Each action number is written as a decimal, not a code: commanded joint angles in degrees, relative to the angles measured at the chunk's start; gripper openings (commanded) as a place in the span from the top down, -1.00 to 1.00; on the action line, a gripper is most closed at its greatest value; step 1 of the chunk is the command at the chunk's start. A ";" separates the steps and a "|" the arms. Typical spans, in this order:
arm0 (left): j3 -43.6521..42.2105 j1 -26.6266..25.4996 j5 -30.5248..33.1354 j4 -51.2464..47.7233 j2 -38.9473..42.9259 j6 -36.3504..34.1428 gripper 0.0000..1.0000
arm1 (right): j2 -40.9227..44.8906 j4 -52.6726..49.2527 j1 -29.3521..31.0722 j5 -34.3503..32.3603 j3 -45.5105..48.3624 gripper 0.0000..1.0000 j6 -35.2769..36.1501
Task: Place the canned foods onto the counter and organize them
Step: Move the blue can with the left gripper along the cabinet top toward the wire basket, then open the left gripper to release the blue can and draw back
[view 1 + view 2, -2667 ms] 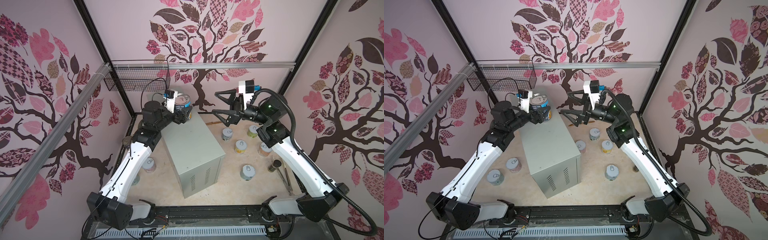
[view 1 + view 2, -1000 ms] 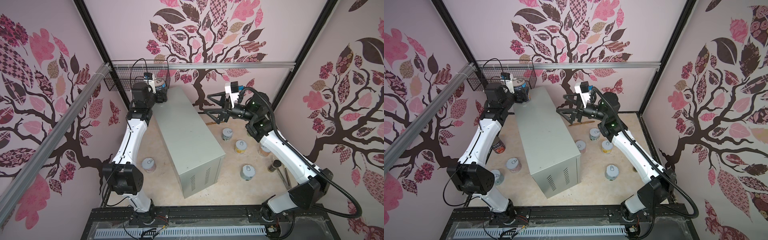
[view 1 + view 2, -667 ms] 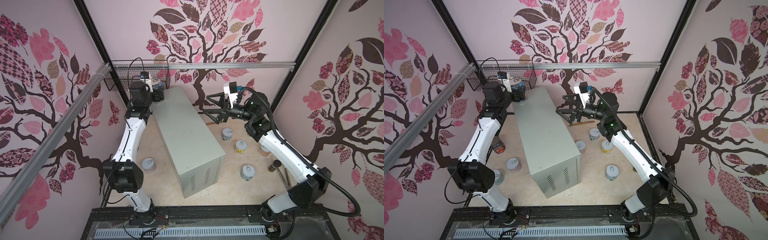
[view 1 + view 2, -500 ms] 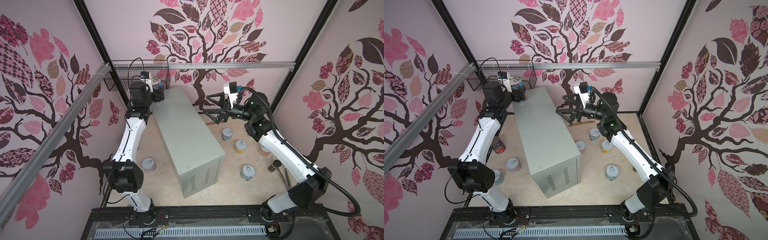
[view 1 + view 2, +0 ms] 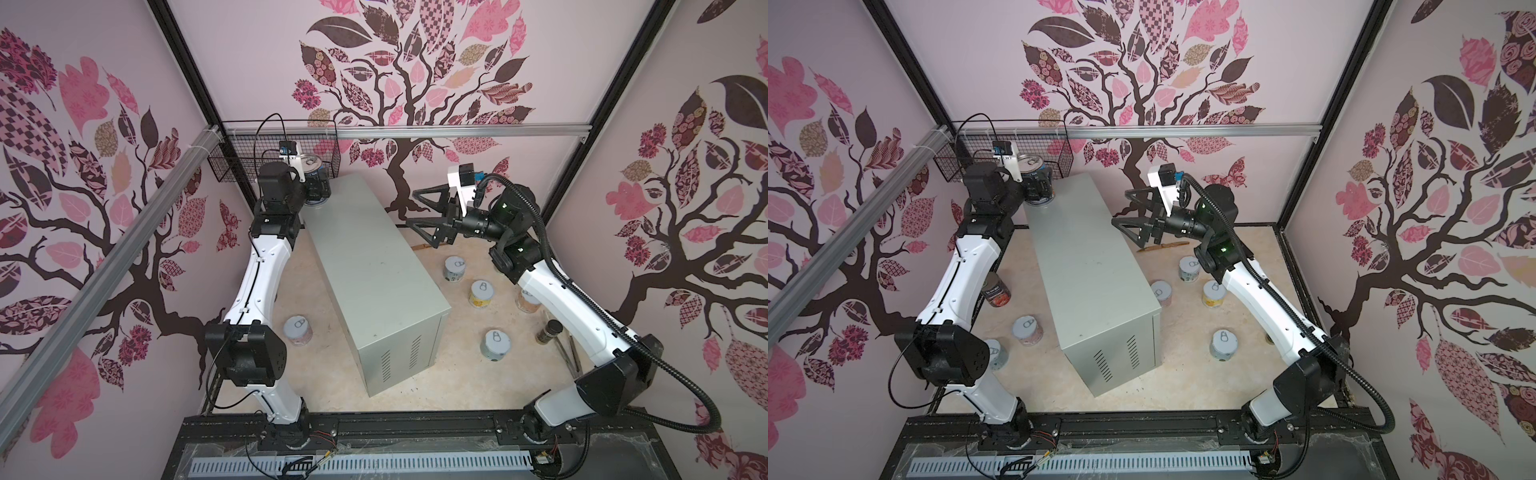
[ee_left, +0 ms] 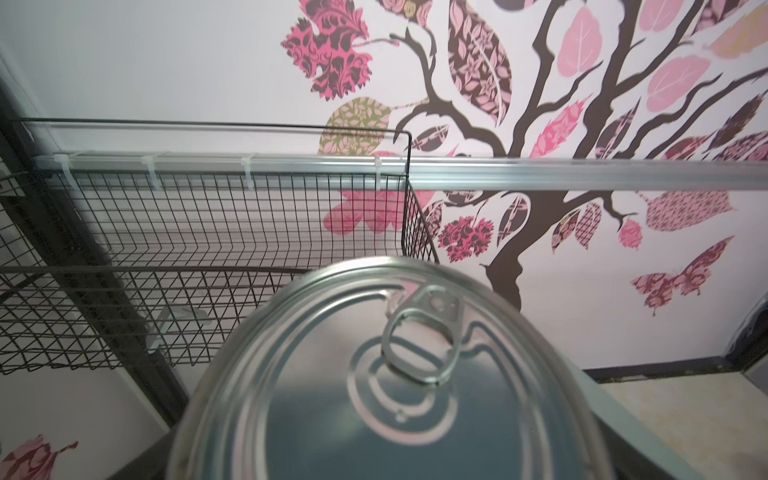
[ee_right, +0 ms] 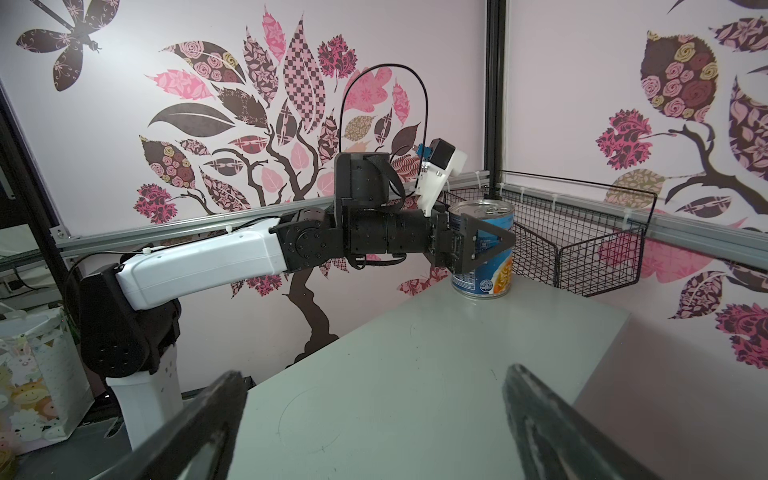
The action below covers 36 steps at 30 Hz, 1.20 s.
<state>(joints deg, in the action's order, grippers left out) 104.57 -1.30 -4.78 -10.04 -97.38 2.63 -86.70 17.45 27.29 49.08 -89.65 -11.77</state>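
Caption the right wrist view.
Left gripper flanks a blue-labelled cylindrical tin on the light-grey metal cabinet corner, beside a black wire basket.

The gap between the jaws of the left gripper is filled by a tin standing on the counter. Just beyond those jaws, passage is blocked by a wire basket. Ahead of the spread jaws of the right gripper, the counter top is unobstructed up to the tin.
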 commanded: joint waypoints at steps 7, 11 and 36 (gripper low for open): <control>1.95 -0.36 0.38 2.93 5.53 1.34 -0.96 | 2.74 0.60 -0.12 -2.44 -0.58 -1.00 0.10; 1.59 -0.45 0.71 1.86 8.54 2.53 -0.96 | 3.47 -2.44 -0.16 -6.61 -1.98 -0.99 -1.30; -24.24 -0.41 2.81 -28.82 44.04 21.31 -0.96 | 15.41 -43.56 -0.20 -52.81 0.14 -1.00 -9.99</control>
<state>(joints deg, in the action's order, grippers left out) 84.71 -1.54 -0.30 -35.33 -56.25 21.19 -74.54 -21.02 27.29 3.18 -93.12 -21.28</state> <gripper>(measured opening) 0.980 0.999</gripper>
